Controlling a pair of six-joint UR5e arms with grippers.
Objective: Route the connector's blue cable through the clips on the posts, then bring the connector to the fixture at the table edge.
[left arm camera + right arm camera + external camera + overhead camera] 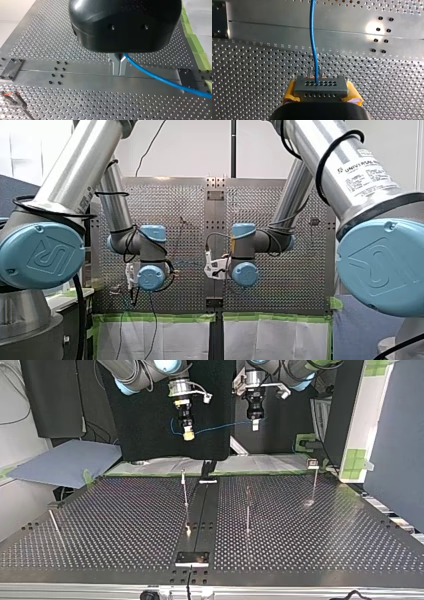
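Grey perforated connector block (320, 87) sits clamped in my right end effector (321, 93); my left end effector (119, 65) pinches its thin blue cable (160, 80).

- Connector (320, 86): grey block with two rows of small holes, held aloft and level.
- Blue cable (313, 40): leaves the connector's middle and runs straight ahead, strung in mid-air.
- Posts (185, 491): thin, upright, well apart from the cable.

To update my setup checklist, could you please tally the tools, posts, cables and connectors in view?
Tools: 2 (my left tool, my right tool)
Posts: 4
Blue cable: 1
Connector: 1
Total: 8
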